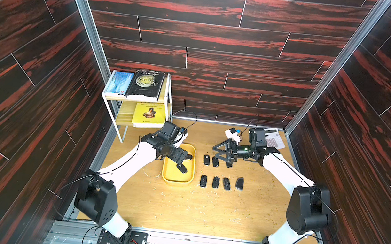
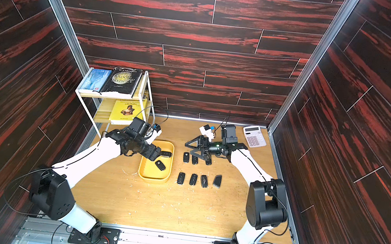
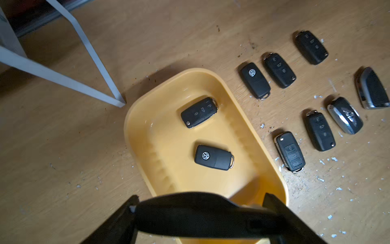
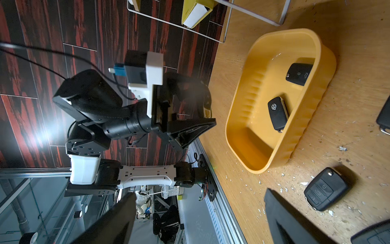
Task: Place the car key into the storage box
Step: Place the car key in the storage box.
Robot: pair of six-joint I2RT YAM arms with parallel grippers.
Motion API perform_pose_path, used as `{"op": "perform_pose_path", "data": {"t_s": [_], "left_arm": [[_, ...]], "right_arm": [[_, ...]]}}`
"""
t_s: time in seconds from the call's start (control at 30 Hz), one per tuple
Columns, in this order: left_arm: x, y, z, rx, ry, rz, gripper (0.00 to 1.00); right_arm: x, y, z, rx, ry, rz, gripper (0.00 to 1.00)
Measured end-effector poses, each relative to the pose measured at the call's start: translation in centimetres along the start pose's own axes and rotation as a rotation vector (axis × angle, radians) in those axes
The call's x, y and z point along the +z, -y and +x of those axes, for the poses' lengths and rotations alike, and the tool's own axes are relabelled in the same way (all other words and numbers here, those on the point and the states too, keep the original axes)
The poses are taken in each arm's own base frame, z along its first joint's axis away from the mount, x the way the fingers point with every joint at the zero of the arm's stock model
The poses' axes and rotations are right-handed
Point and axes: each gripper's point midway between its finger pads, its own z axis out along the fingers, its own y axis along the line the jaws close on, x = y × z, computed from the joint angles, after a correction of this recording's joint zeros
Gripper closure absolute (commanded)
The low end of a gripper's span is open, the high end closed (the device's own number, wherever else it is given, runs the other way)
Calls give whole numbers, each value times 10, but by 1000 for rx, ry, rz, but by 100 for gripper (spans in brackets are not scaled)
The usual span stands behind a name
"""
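Overhead, left tool (image 1: 186,157) holding a key above storage box (image 1: 191,175), right tool (image 1: 218,152) open.

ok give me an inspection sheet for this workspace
surface: wooden table, pale crumbs scattered.
job's things: yellow box holds two keys; seven keys in two rows beside it.
clutter: shelf rack with books; calculator.
grippers: left gripper above the box, holding a key; right gripper open above the far row.
cables: black leads on both wrists.
surroundings: dark wood-look walls.
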Motion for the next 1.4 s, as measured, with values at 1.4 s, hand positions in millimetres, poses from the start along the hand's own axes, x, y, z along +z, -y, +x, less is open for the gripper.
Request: {"op": "perform_pose_path", "data": {"t_s": [1.4], "left_arm": [[97,-14,43,-103,-468,-8,71]], "right_arm": [[-1,18,19,52,-16,18,2]]}}
